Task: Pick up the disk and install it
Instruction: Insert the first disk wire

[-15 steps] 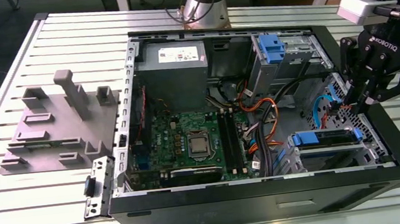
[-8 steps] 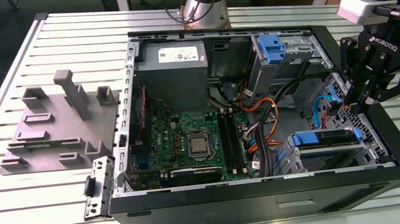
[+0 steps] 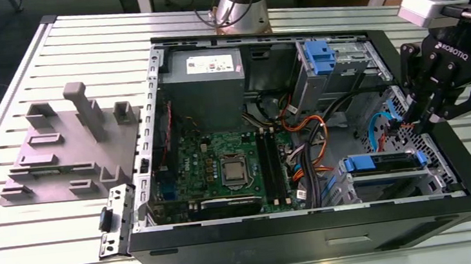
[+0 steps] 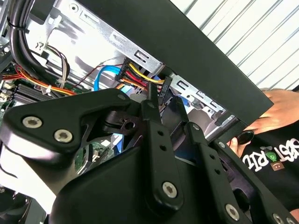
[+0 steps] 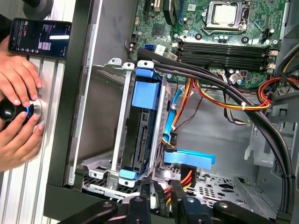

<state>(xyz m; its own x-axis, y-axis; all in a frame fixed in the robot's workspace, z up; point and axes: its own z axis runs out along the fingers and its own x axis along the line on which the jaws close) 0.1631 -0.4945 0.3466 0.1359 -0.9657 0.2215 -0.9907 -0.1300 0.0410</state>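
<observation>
The disk (image 3: pixel 383 162), a drive in a blue carrier, sits in the lower drive cage at the front corner of the open computer case (image 3: pixel 315 238). In the first wrist view the disk (image 5: pixel 146 93) stands on edge inside the metal cage, blue handle showing. My gripper (image 3: pixel 421 126) hangs just over the case's edge on the exterior view's right, beside that cage. Its fingers (image 5: pixel 145 198) are closed on a black cable connector (image 5: pixel 159 196) with red, yellow and orange wires. The same connector (image 4: pixel 140 74) shows at the fingertips in the second wrist view.
A second blue carrier (image 3: pixel 319 56) sits in the upper bay. The grey power-supply box (image 3: pixel 203 64), motherboard (image 3: pixel 230 165) and cable bundles (image 5: pixel 224 79) are inside the case. A grey fixture (image 3: pixel 73 147) stands on the table. A person's hands (image 5: pixel 16 93) work a knob beside a phone (image 5: pixel 39 37).
</observation>
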